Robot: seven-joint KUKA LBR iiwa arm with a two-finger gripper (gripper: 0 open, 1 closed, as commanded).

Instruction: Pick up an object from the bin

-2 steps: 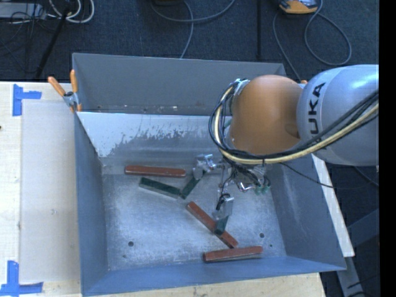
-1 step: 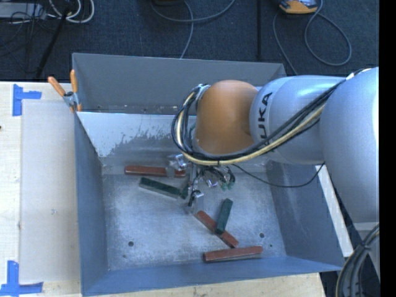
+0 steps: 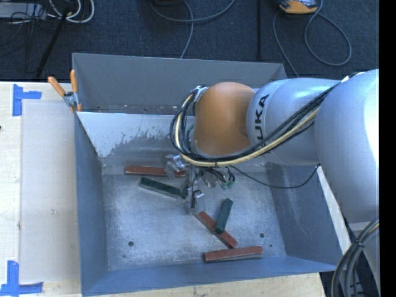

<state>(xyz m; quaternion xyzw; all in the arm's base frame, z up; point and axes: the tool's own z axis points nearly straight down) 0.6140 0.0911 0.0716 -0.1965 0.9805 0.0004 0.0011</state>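
Observation:
My gripper (image 3: pixel 193 198) hangs low in the middle of the bin, under the orange wrist cover. It is right at the right end of a long dark green bar (image 3: pixel 159 187) that lies slanted on the bin floor. Whether it touches that bar I cannot tell. Just behind the green bar lies a reddish-brown bar (image 3: pixel 148 171), whose right end runs under the gripper's body. Starting just below the gripper, another reddish-brown bar (image 3: pixel 218 231) slants down to the right, with a short dark green block (image 3: pixel 223 215) lying across it.
A third reddish-brown bar (image 3: pixel 233 253) lies flat near the bin's front wall. The arm and its cables reach in from the right and cover the bin's right rear part. Bare floor shows at the left and front left.

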